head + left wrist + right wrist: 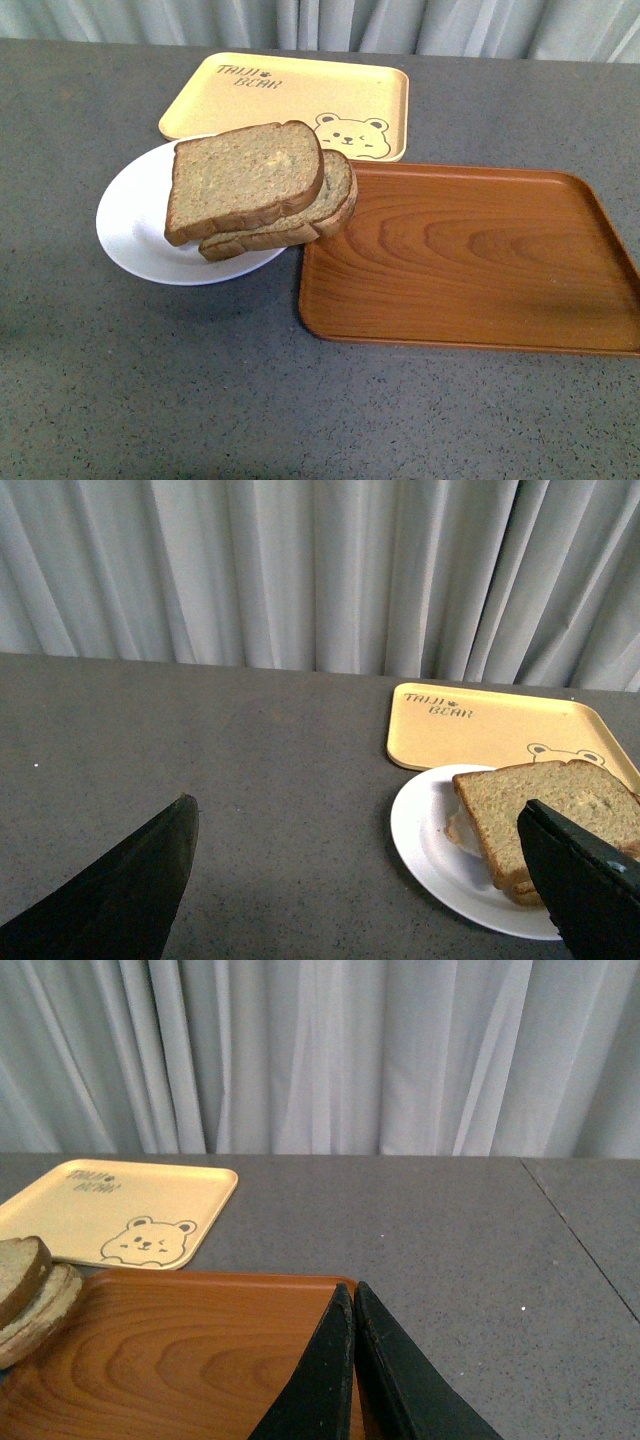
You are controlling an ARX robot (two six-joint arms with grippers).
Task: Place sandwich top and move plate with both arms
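Observation:
The sandwich top [243,180], a squarish speckled brown slice, lies on a rounded slice [325,205] on the white plate [135,225]. The stack overhangs the plate's right rim toward the wooden tray. Neither arm shows in the front view. In the left wrist view my left gripper [360,875] is open and empty above the grey table, left of the plate [430,845] and the sandwich top [545,815]. In the right wrist view my right gripper [352,1300] is shut and empty over the far edge of the wooden tray [180,1350]; the bread stack [30,1295] lies off to one side.
A brown wooden tray [470,255] lies right of the plate, touching it. A yellow bear tray [290,100] lies behind the plate. A grey curtain [320,570] hangs behind the grey table [200,400].

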